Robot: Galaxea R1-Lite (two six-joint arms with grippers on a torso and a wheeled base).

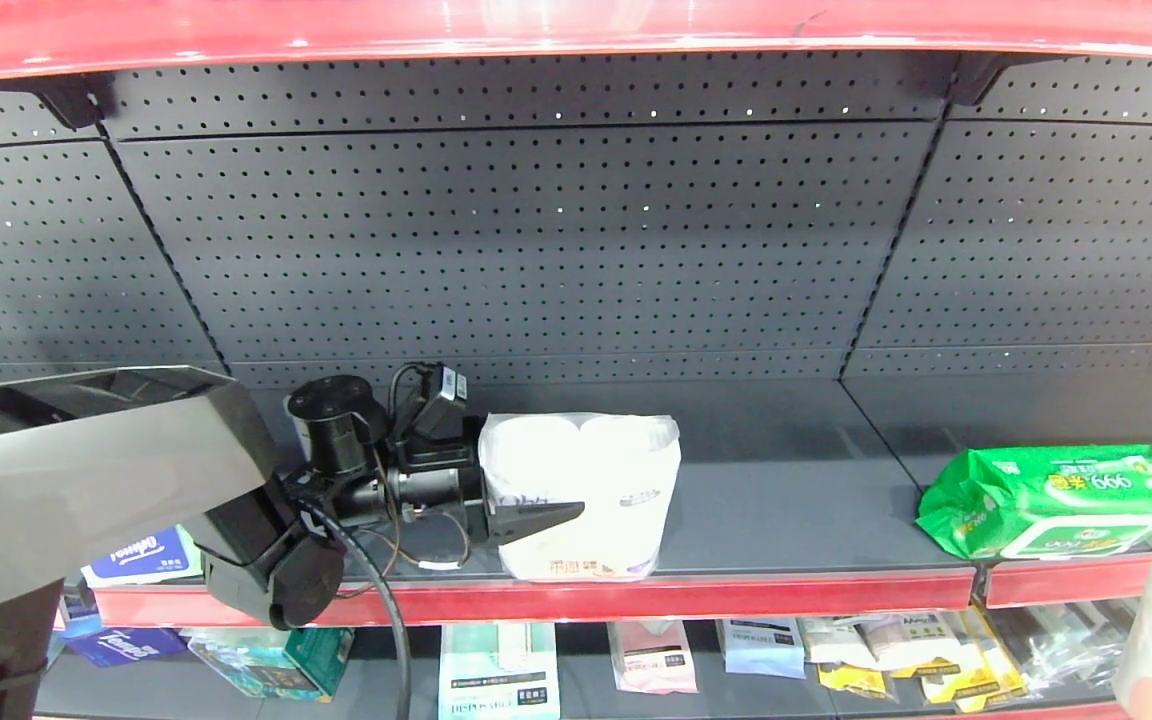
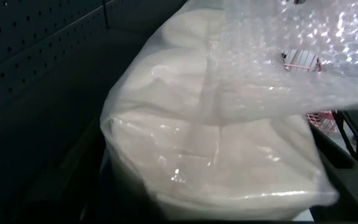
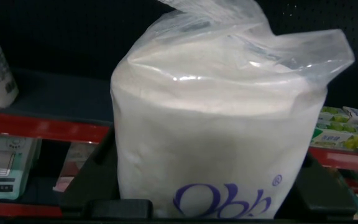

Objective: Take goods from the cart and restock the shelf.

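Overhead glare on red shelf edge (image 1: 536, 25); wrist views dim.

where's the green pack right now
Head view: the green pack lies at the right of the grey shelf, by its front edge, apart from the toilet roll pack.

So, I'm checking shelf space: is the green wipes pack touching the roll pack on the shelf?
No, the green wipes pack lies apart from the roll pack, with bare shelf between them.

Left gripper (image 1: 568, 497) is open at roll pack (image 1: 598, 450) on shelf (image 1: 786, 500) (green wipes (image 1: 1056, 500) rightward).
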